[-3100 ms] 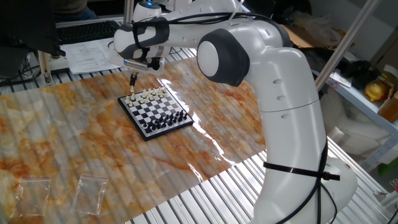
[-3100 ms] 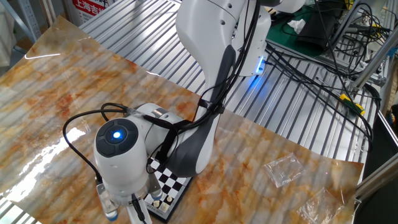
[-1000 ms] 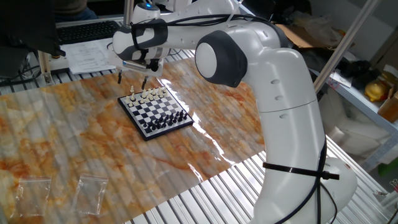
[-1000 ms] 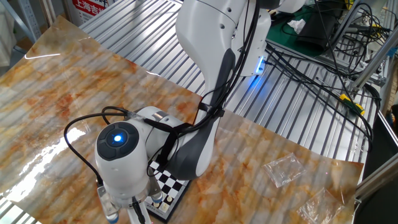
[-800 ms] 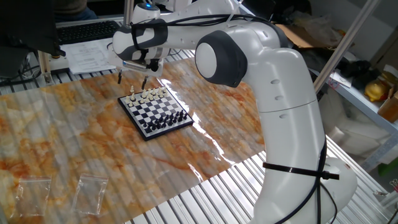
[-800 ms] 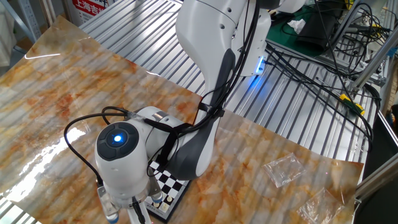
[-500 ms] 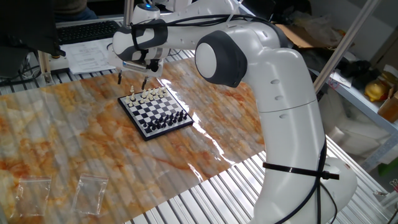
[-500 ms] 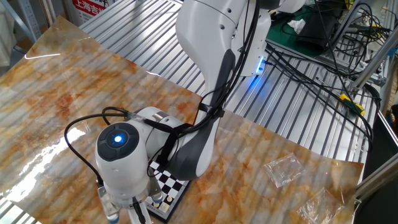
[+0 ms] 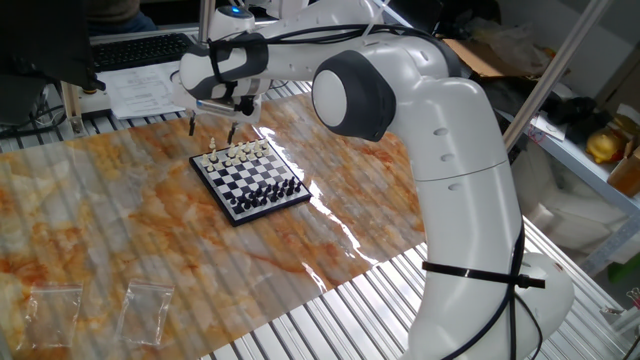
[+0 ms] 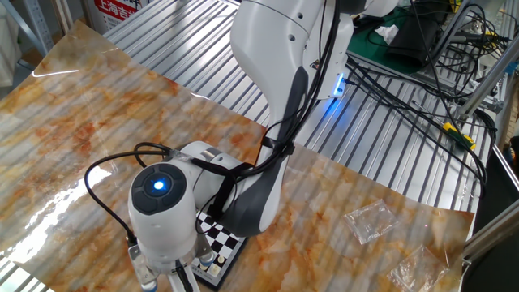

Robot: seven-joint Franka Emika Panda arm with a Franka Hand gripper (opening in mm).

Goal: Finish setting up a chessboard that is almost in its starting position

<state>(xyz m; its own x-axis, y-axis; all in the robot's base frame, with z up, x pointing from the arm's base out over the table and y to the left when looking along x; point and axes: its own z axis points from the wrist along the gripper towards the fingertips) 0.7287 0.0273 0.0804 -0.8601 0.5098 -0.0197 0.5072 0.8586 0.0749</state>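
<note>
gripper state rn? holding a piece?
Gripper: open, fingers apart, holding nothing, above the cream-piece edge of the chessboard.

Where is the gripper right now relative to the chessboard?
In one fixed view the gripper hangs open just above the chessboard's far edge, over the cream pieces. In the other fixed view the arm hides most of the board.
</note>
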